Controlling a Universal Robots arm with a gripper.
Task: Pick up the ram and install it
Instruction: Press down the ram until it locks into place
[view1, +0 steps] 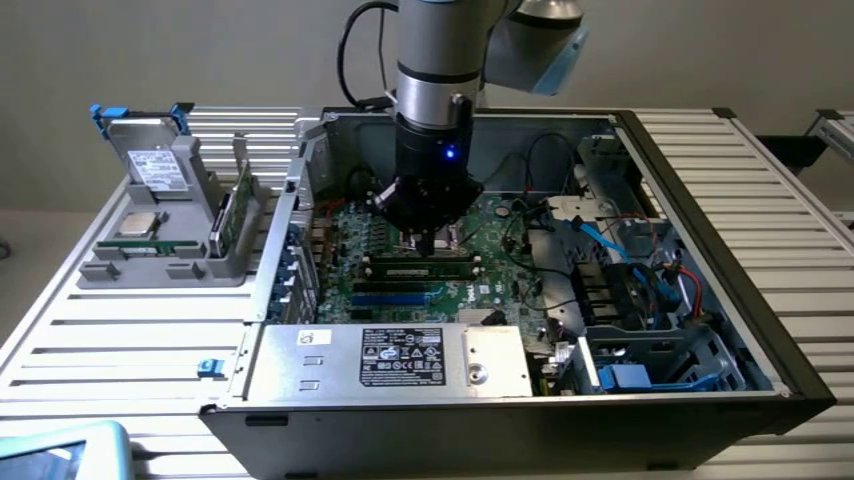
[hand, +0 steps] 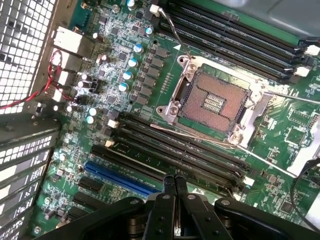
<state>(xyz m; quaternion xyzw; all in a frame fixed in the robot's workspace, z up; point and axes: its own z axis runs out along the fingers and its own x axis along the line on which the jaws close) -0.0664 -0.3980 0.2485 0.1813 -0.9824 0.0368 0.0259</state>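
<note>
The ram (view1: 424, 266), a long narrow stick with dark chips, stands in a memory slot on the motherboard (view1: 514, 250) inside the open computer case. My gripper (view1: 427, 240) hangs straight down just behind and above it. In the wrist view the gripper (hand: 170, 184) is shut, its two black fingers pressed together with nothing between them. It hovers over the row of black memory slots (hand: 190, 157) beside the bare processor socket (hand: 212, 100). I cannot tell whether the fingertips touch the ram.
The case walls (view1: 627, 130) ring the board, with a silver power supply (view1: 400, 358) in front and cables and a blue-clipped bay (view1: 627, 300) at the exterior view's right. A grey holder (view1: 160, 250) to the left carries a square silver chip (view1: 138, 222) and a green board (view1: 227, 215).
</note>
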